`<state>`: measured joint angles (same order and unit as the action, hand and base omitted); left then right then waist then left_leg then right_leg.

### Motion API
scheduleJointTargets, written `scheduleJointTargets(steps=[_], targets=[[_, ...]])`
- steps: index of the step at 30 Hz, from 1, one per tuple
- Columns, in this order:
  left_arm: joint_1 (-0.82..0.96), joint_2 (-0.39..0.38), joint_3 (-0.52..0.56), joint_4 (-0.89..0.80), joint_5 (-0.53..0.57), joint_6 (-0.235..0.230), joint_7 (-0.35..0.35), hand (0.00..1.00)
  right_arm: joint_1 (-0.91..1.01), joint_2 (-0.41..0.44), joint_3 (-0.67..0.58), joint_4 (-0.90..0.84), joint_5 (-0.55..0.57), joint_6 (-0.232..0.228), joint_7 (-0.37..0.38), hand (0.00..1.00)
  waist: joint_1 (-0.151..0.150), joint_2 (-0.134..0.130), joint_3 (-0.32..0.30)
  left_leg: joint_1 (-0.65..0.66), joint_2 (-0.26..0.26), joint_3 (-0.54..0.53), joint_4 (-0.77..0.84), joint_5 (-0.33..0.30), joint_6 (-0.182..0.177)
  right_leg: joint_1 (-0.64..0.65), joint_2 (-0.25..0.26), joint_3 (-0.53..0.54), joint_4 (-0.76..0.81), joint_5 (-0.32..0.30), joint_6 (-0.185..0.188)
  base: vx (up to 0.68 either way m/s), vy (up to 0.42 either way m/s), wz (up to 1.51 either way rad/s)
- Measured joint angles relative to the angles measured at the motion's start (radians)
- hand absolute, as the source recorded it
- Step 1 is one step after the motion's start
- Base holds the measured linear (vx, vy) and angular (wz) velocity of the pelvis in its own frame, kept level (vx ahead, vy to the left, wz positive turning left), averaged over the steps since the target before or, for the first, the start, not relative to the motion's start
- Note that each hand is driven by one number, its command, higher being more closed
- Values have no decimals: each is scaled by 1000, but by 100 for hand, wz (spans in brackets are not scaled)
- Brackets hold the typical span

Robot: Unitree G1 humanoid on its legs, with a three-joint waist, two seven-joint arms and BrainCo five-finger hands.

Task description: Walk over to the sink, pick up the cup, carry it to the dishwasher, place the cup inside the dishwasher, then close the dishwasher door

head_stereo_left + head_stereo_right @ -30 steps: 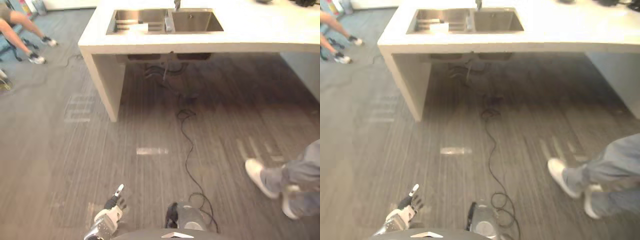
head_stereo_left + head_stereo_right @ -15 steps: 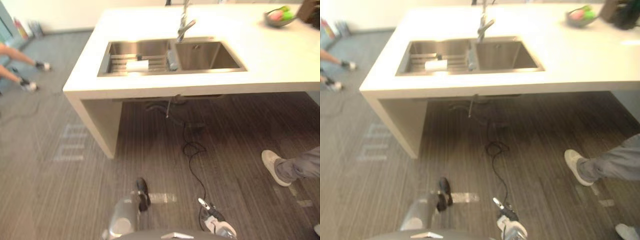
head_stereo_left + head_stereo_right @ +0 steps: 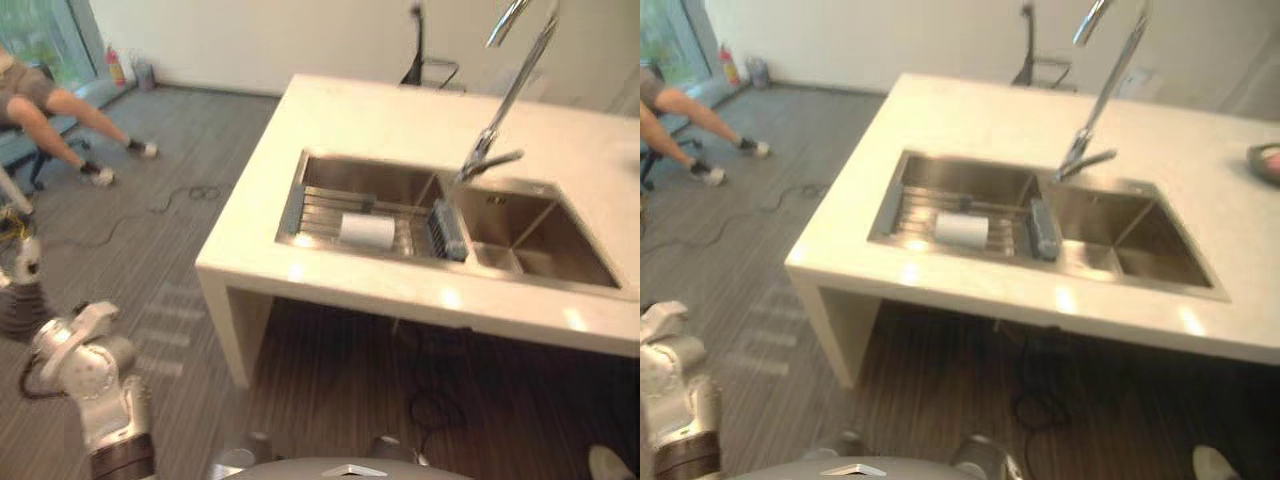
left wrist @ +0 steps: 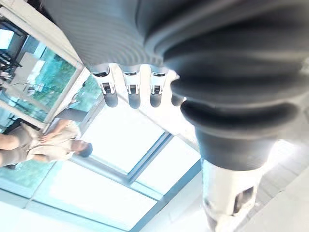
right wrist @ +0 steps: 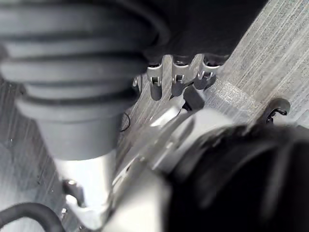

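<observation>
White cylindrical cup (image 3: 367, 230) is lying in steel sink (image 3: 370, 181), left basin, well apart from left hand (image 4: 133, 92) and right hand (image 5: 177, 77), both slack, empty.

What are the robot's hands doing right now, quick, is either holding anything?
Left hand: open, fingers straight, holding nothing.
Right hand: open, fingers relaxed, holding nothing.

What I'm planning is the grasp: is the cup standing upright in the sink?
No, the cup lies on its side on the rack in the sink's left basin.
</observation>
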<state>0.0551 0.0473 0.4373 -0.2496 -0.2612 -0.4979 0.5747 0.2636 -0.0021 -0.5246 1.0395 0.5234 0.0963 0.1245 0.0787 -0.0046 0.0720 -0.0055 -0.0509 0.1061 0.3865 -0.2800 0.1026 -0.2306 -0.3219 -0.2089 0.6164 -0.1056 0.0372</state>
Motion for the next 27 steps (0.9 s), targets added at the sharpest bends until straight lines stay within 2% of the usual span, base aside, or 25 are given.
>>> scheduleJointTargets(steps=[1,2,4,5,6,8,10,11,12,14,15,16,18,21,23,24,26,27], targets=[[4,-7,-5,-17,-1,-3,-20,0,1,-5,13,7,-2,4,1,0,2,-3,1,10,-2,-16,-21,8,0,5,8,0,-33,11,9,294,-22,82],[25,-38,-8,-65,-2,-4,-74,0,4,-11,9,30,-4,16,5,0,12,-7,-3,51,4,-34,-71,21,-10,50,23,-39,-84,24,35,286,-101,44],[45,-53,-22,-136,-19,3,-128,0,7,-13,8,39,-13,17,12,0,22,-18,-16,93,8,-39,-117,31,-25,117,40,-89,-150,30,39,286,-162,23],[46,-53,-57,-177,-50,17,-185,0,12,-3,6,38,-20,16,40,0,24,-30,-24,109,9,-39,-138,33,-39,159,57,-115,-217,36,33,226,-190,5],[46,-54,-81,-183,-70,21,-217,0,10,-4,2,37,-20,17,51,0,28,-28,-31,109,13,-35,-146,33,-46,171,65,-122,-254,24,41,246,-239,-14],[36,-57,-172,-167,-143,77,-320,0,-16,-12,-39,35,-21,16,70,0,25,-13,-60,89,46,-22,-145,37,-85,200,123,-132,-382,43,60,188,-236,-34],[-1,-59,-274,-121,-179,130,-420,0,-27,-16,-75,37,-14,17,75,0,3,15,-65,89,80,-20,-146,59,-132,243,177,-131,-486,81,42,152,-264,-32],[-10,-59,-299,-112,-185,135,-440,0,-29,-16,-82,39,-11,18,78,0,-1,17,-66,91,83,-21,-146,66,-144,250,184,-128,-501,85,37,122,-238,-28],[-34,-58,-359,-86,-193,149,-489,0,-27,-18,-95,41,-9,24,84,0,-9,20,-68,96,91,-23,-146,78,-162,263,196,-125,-529,91,27,85,-175,-22],[-66,-58,-428,-44,-210,169,-554,0,-30,-22,-121,45,-9,37,87,0,-28,34,-78,96,103,-24,-148,86,-169,271,216,-120,-559,100,15,76,-170,-22],[-85,-56,-471,-17,-216,186,-601,0,-31,-26,-127,49,-9,39,87,0,-31,36,-79,96,108,-23,-155,93,-169,270,226,-105,-577,110,9,52,-139,-24],[-94,-55,-492,-4,-216,192,-618,0,-31,-28,-129,52,-9,39,86,0,-31,39,-81,97,109,-23,-161,98,-170,270,230,-102,-586,115,6,28,-119,-24],[-117,-44,-566,7,-204,244,-678,0,-35,-28,-163,62,-6,42,87,0,-39,43,-81,95,110,-23,-166,112,-175,276,239,-95,-620,136,-1,-8,-84,-15],[-135,-12,-636,9,-184,309,-713,0,-41,-31,-168,75,-1,42,88,0,-46,44,-79,97,113,-20,-166,118,-168,279,247,-77,-646,154,-8,-63,-43,-14],[-149,-9,-656,26,-157,342,-711,0,-42,-33,-167,73,0,42,89,0,-48,48,-78,97,114,-15,-178,118,-168,275,251,-72,-663,163,-13,-110,-9,-12],[-167,-7,-672,45,-109,382,-697,0,-44,-35,-166,72,0,43,89,0,-50,54,-75,97,118,-2,-205,118,-168,265,256,-69,-684,169,-16,-131,14,-8],[-184,-5,-685,73,-39,414,-670,0,-44,-36,-166,69,0,43,88,0,-52,58,-71,101,119,7,-234,118,-167,262,260,-74,-704,186,-28,-129,25,-7],[-192,8,-692,104,76,442,-624,0,-43,-37,-165,63,4,42,86,0,-58,63,-61,116,122,12,-262,114,-162,259,263,-77,-704,196,-28,-124,28,-10]])
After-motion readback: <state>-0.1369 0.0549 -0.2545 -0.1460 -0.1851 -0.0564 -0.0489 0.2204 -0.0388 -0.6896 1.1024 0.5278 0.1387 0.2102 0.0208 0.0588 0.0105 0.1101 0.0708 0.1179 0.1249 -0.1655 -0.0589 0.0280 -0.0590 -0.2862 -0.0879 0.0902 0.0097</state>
